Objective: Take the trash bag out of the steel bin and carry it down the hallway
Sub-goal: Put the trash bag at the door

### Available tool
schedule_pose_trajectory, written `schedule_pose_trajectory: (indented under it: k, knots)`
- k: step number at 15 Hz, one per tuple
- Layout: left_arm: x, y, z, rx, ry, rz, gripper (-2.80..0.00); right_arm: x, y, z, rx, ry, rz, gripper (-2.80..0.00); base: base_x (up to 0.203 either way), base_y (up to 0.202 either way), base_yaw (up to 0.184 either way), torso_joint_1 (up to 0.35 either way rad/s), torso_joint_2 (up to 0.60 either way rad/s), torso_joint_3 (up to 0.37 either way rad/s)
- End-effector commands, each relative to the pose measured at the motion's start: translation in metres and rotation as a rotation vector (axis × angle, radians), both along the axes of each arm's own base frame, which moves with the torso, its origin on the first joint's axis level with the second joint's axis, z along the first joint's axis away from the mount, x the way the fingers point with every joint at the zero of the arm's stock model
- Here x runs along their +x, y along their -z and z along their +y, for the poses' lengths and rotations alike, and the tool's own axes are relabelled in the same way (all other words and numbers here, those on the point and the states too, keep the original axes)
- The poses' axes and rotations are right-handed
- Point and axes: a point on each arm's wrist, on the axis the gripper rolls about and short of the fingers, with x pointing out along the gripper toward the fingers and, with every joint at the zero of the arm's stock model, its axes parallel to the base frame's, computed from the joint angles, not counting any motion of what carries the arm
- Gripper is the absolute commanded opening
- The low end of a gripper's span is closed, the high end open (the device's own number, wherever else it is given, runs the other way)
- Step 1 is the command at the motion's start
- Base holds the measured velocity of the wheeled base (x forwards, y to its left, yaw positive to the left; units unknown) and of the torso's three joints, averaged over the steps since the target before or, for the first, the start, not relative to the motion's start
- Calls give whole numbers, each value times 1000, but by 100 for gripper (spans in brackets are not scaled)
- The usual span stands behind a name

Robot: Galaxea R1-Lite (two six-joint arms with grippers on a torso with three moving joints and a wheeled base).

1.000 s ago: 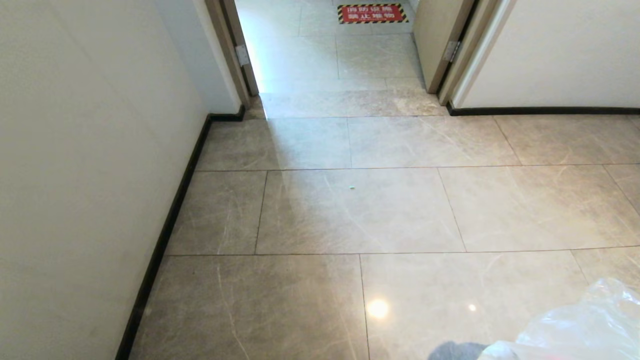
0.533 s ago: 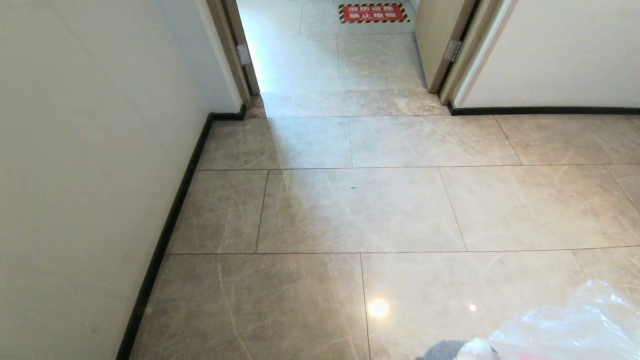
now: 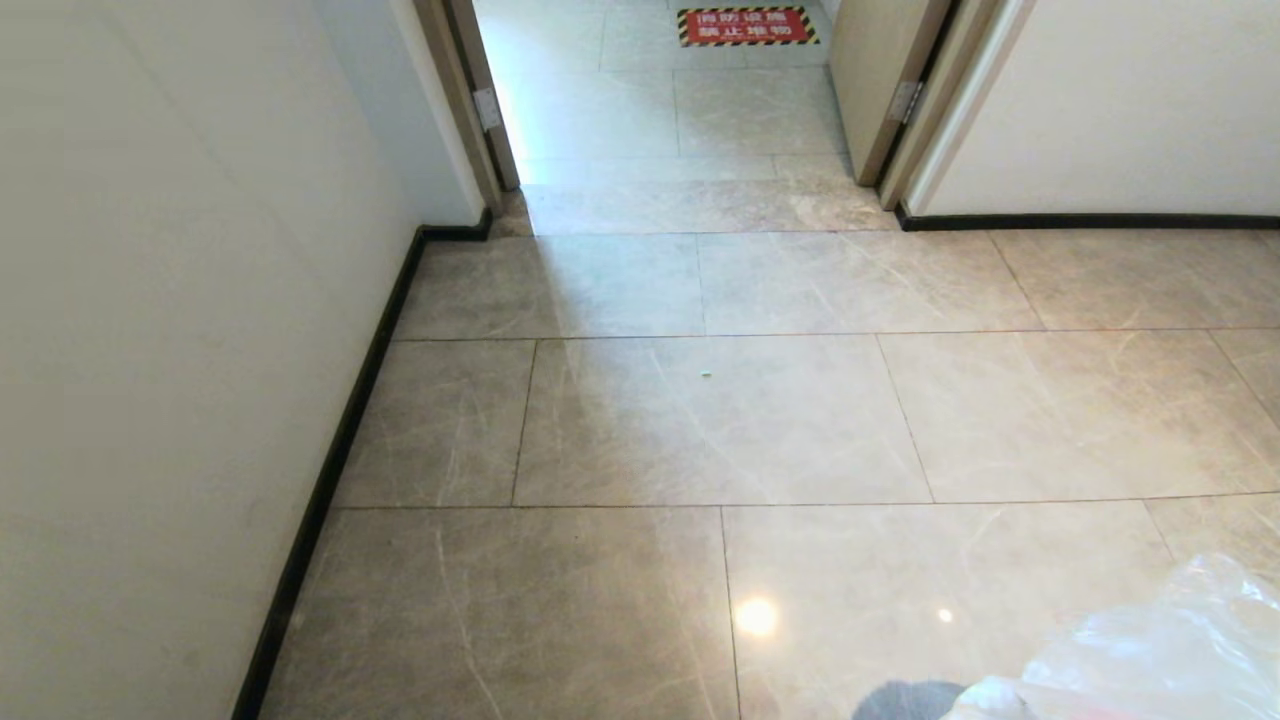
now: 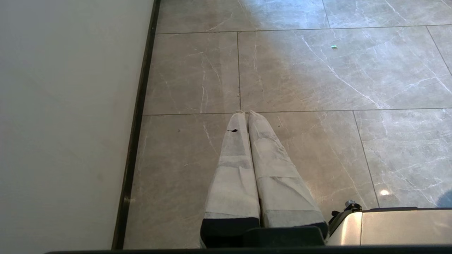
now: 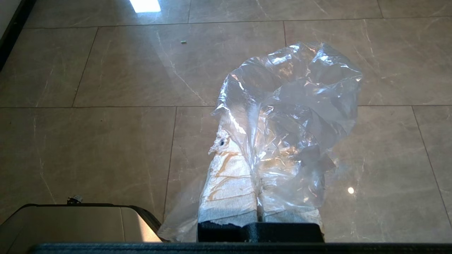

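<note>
— down at the lower right edge of the head view, what's that clear crinkle?
— the trash bag [image 3: 1170,660], cut off by the frame, so only its upper folds show there above the hallway floor [image 3: 720,420].
— and from the right wrist?
— the right gripper [image 5: 252,135] has its jaws closed on the trash bag [image 5: 289,116]; the film drapes over the wrapped fingers [image 5: 229,183] and hides most of one. the bag's long axis runs along the fingers, its loose end billowing beyond the tips. contents are hard to make out.
— the left gripper [image 4: 246,113]?
— jaws closed together, holding nothing, over the tiles near the white wall [image 4: 70,123] and black skirting [image 4: 136,141].
— the far end?
— an open doorway [image 3: 680,100], a red floor sign [image 3: 745,26] wholly in view.
</note>
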Motion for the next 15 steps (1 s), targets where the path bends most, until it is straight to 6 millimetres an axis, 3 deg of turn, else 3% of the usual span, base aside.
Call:
schedule_pose_trajectory:
  k: [1,13,15]
  knots:
    - [0,0,0,0,0,0,-280,0,0,0,1,-1,2,-280,0,0,0,0,0,0]
    - [0,0,0,0,0,0,-280,0,0,0,-2,-1,2,-280,0,0,0,0,0,0]
    - [0,0,0,0,0,0,-280,0,0,0,1,-1,2,-280,-5,8,-118,2,2,4]
